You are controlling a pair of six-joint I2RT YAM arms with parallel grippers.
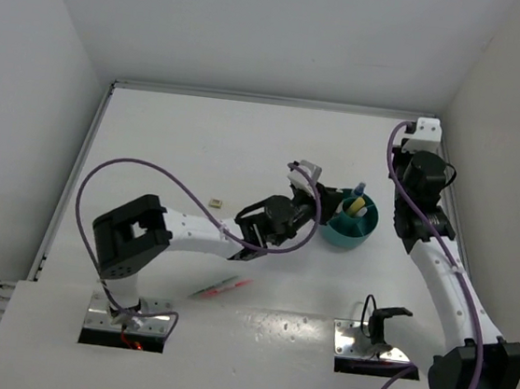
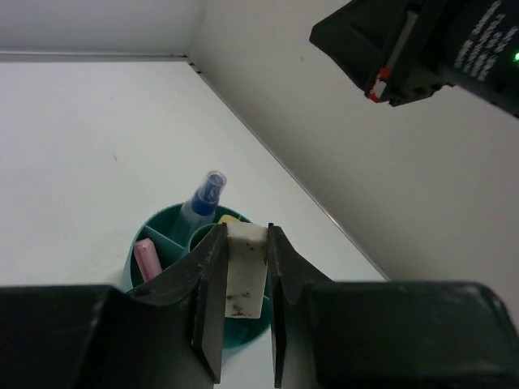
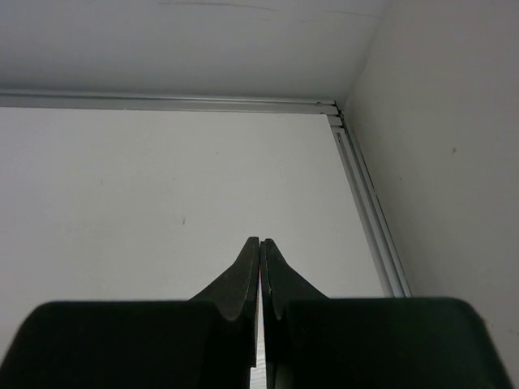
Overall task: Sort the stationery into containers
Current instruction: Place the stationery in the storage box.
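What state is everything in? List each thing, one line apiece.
left gripper: shut on the pale block, close to the cup
pale block: clamped upright between the fingers
cup: upright on the table, partly filled
blue-capped tube: standing in the cup, leaning
pink marker: in a cup compartment
yellow marker: in the cup
right gripper: shut, empty
small block: loose on the table
pens: lying loose on the table
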